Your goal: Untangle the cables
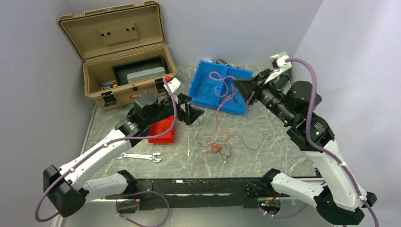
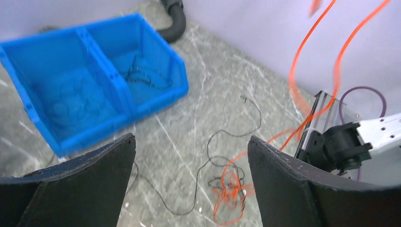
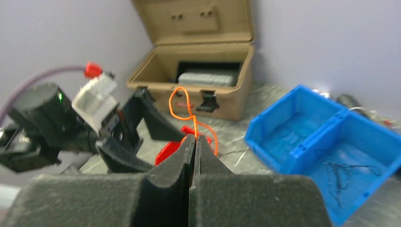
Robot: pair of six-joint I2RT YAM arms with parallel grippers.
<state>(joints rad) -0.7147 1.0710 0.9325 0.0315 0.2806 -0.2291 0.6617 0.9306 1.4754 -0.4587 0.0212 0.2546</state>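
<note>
A tangle of orange-red and black cables [image 1: 217, 147] lies on the marble table in front of the arms. One orange-red cable [image 1: 218, 111] rises from it to my right gripper [image 1: 239, 85], which hangs over the blue bin. In the right wrist view the right gripper [image 3: 194, 138] is shut on that orange cable [image 3: 182, 101], which loops above the tips. My left gripper [image 1: 191, 113] hovers left of the tangle. In its own view the left gripper [image 2: 190, 139] stands wide open and empty above the tangle [image 2: 231, 189] and a loose black cable [image 2: 227, 137].
A blue two-compartment bin [image 1: 203, 92] with thin black wires [image 2: 146, 78] stands at the back centre. An open tan case [image 1: 123, 56] sits back left. A red bin [image 1: 161, 133] and a wrench [image 1: 139, 157] lie left. A black ribbed hose [image 2: 175, 23] lies right of the bin.
</note>
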